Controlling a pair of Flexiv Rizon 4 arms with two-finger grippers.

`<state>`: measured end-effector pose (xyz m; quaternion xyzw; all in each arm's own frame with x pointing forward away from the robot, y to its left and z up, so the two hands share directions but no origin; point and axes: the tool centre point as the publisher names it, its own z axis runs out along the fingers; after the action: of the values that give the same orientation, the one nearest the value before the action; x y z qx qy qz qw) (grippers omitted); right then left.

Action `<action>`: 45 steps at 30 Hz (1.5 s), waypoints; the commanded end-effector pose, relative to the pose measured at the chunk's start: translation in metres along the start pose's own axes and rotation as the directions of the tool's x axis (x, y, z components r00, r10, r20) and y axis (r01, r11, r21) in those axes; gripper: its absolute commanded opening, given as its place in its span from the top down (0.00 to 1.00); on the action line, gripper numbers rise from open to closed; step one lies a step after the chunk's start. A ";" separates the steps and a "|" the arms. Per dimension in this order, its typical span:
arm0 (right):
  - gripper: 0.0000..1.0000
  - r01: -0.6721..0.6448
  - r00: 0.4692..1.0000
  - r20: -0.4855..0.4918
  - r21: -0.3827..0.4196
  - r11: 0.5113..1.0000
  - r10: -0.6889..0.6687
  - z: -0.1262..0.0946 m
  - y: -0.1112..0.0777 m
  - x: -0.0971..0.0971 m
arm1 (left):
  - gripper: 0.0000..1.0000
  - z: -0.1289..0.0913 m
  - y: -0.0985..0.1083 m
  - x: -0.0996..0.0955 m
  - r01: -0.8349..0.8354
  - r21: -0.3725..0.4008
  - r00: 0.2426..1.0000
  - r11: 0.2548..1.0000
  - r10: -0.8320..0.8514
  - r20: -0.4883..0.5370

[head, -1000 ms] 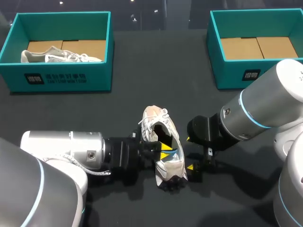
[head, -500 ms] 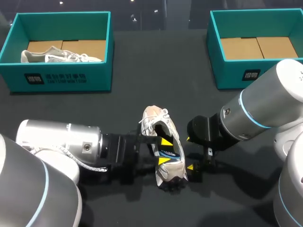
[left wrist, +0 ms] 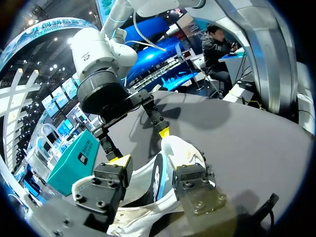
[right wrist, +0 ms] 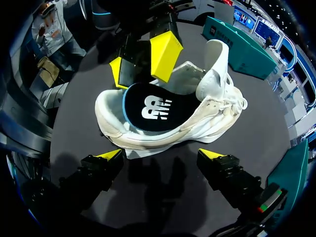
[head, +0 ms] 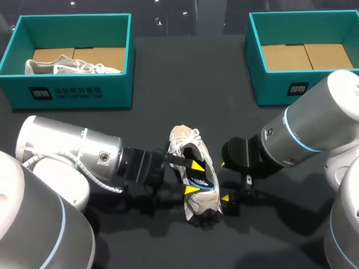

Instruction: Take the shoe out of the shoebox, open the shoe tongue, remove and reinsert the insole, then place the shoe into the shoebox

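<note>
White shoe (right wrist: 207,116) lies just ahead of right tool (right wrist: 162,154).

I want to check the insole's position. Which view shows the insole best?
The right wrist view: most of the dark insole shows inside the shoe. The head view shows only a small part; the left wrist view, only a strip of it.

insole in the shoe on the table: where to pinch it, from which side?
Pinch the black insole at its heel-end edge, entering the collar opening from the right gripper side. The shoe stands upright, opening facing up; the insole's blue rim shows there, its toe end hidden under the laces.
</note>
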<state>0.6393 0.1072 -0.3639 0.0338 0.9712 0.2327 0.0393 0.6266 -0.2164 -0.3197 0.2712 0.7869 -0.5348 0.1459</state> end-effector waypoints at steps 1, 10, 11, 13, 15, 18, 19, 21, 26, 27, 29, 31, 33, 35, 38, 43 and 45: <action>0.00 -0.001 1.000 0.003 0.001 1.000 0.001 0.000 0.000 0.001 | 0.55 -0.009 0.000 -0.006 0.008 -0.028 0.991 1.000 -0.011 -0.136; 0.00 -0.001 1.000 0.003 0.001 1.000 0.001 0.000 0.000 0.001 | 0.54 -0.028 0.004 0.000 0.012 -0.079 0.965 0.997 -0.032 -0.259; 0.00 -0.001 1.000 0.003 0.001 1.000 0.001 0.000 0.000 0.001 | 0.54 -0.030 0.004 0.000 0.013 -0.082 0.963 0.997 -0.035 -0.269; 0.00 -0.001 1.000 0.003 0.001 1.000 0.001 0.000 0.000 0.001 | 0.54 -0.035 0.003 0.000 0.010 -0.094 0.955 0.996 -0.037 -0.294; 0.00 -0.001 1.000 0.003 0.001 1.000 0.001 0.000 0.000 0.001 | 0.54 -0.041 0.003 -0.001 0.015 -0.100 0.947 0.995 -0.046 -0.317; 0.00 -0.001 1.000 0.003 0.001 1.000 0.001 0.000 0.000 0.001 | 0.55 -0.052 0.003 -0.001 0.000 -0.118 0.934 0.993 -0.043 -0.356; 0.00 -0.001 1.000 0.003 0.001 1.000 0.001 0.000 0.000 0.001 | 0.55 -0.055 0.003 -0.001 -0.004 -0.120 0.927 0.993 -0.041 -0.373; 0.00 -0.001 1.000 0.003 0.001 1.000 0.001 0.000 0.000 0.001 | 0.55 -0.063 0.002 -0.001 -0.012 -0.131 0.917 0.991 -0.041 -0.397; 0.00 -0.016 1.000 -0.004 0.006 1.000 0.016 -0.013 -0.010 0.000 | 0.58 -0.082 0.001 -0.001 -0.045 -0.158 0.894 0.986 -0.031 -0.447; 0.00 -0.016 1.000 -0.006 0.001 1.000 0.016 -0.017 -0.012 0.000 | 0.59 -0.086 0.001 -0.002 -0.053 -0.167 0.892 0.985 -0.029 -0.452; 0.00 -0.018 1.000 -0.011 0.007 1.000 0.018 -0.024 -0.017 -0.001 | 0.64 -0.093 0.001 -0.004 -0.057 -0.174 0.888 0.983 -0.030 -0.460; 0.00 -0.017 1.000 -0.016 0.011 1.000 0.017 -0.033 -0.023 -0.001 | 0.72 -0.100 0.001 -0.005 -0.061 -0.182 0.882 0.982 -0.032 -0.470; 0.00 -0.016 1.000 -0.018 0.018 1.000 0.017 -0.041 -0.029 -0.002 | 0.95 -0.105 0.001 -0.007 -0.065 -0.187 0.878 0.980 -0.033 -0.477; 0.00 -0.031 0.999 -0.013 0.042 0.999 0.032 -0.048 -0.035 -0.003 | 1.00 -0.109 0.000 -0.008 -0.073 -0.191 0.871 0.979 -0.030 -0.490; 0.00 -0.034 0.999 0.000 0.058 0.998 0.034 -0.059 -0.044 -0.004 | 1.00 -0.116 0.000 -0.010 -0.080 -0.194 0.864 0.978 -0.029 -0.503; 0.00 0.052 0.998 -0.026 0.037 0.998 -0.051 -0.070 -0.060 -0.010 | 1.00 -0.129 -0.003 -0.015 -0.113 -0.178 0.823 0.977 -0.009 -0.568; 0.00 0.052 0.998 -0.026 0.037 0.998 -0.051 -0.070 -0.060 -0.010 | 1.00 -0.129 -0.003 -0.015 -0.113 -0.178 0.823 0.977 -0.009 -0.568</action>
<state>0.6426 0.0406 -0.3463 0.0104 0.9788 0.2012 0.0366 0.6403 -0.1078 -0.2696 0.4195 0.8379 -0.3463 -0.0446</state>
